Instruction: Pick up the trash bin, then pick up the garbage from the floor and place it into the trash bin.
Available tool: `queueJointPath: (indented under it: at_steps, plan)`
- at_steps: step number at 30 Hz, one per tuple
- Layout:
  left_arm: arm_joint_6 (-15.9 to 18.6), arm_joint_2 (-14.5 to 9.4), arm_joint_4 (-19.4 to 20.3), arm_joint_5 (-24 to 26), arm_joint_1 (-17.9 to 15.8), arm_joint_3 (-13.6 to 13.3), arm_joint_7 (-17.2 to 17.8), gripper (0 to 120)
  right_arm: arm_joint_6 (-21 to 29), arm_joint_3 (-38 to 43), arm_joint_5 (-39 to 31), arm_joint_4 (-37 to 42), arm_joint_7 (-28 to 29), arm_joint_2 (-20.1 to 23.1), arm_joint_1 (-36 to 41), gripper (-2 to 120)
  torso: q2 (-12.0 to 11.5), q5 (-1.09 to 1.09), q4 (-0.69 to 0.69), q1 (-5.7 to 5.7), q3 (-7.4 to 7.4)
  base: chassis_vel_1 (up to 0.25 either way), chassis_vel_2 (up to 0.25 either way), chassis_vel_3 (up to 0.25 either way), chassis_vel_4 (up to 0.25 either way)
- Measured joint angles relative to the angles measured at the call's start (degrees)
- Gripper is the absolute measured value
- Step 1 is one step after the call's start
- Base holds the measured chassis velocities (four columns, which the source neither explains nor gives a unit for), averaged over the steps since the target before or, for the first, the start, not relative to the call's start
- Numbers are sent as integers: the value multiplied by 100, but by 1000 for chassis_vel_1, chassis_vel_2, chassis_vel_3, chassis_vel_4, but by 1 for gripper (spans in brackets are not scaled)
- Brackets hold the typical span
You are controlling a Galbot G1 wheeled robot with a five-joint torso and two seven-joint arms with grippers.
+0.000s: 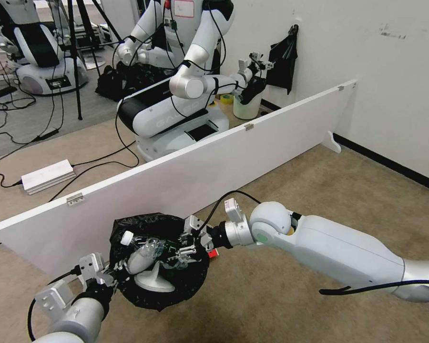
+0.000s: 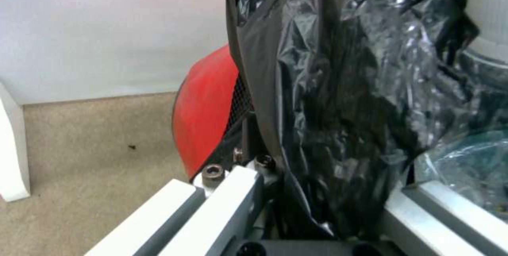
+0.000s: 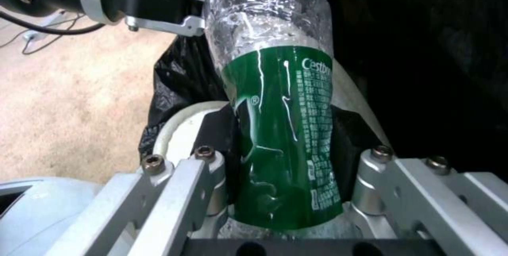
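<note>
Between the right gripper [image 3: 285,192] fingers: one crinkled clear green-labelled bottle [image 3: 280,129], clamped. Left gripper [image 2: 323,208] pinches the glossy black liner's edge at one red trash bin [image 2: 204,117].

Legible text, two places.

1. Green label [image 3: 285,137] on the clear plastic bottle [image 3: 275,89]: white lettering "Cestbn…", cut off where the label curves away. A small ® mark sits lower on the same label. Columns of fine white print run down the label; too small to read.

2. White body of the other robot [image 1: 176,114] beyond the white board [image 1: 200,166]: raised grey letters "GALB…", the remainder hidden behind its forearm.

Red-bordered white tag [image 1: 184,8] on that robot's chest: no characters can be made out.
</note>
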State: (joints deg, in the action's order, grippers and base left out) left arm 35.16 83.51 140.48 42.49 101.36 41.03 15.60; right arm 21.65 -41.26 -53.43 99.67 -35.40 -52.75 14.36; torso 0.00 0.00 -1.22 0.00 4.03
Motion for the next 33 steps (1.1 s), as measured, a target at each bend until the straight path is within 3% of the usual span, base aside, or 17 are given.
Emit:
queueJointPath:
  at_steps: [6,24,33]
  plan:
    - [12,-7,23,65,4,-4,12,0,-18,-16,22,-62,-11,-22,-4,36,0,0,0,0,0,0,0,0,0]
    - [17,4,-16,102,-53,-37,13,0,-47,57,31,35,-84,21,-43,99,0,0,0,0,0,0,0,0,0]
    - [17,24,-36,105,-55,-39,10,0,-51,107,32,48,-116,28,-38,100,0,0,0,0,0,0,0,0,0]
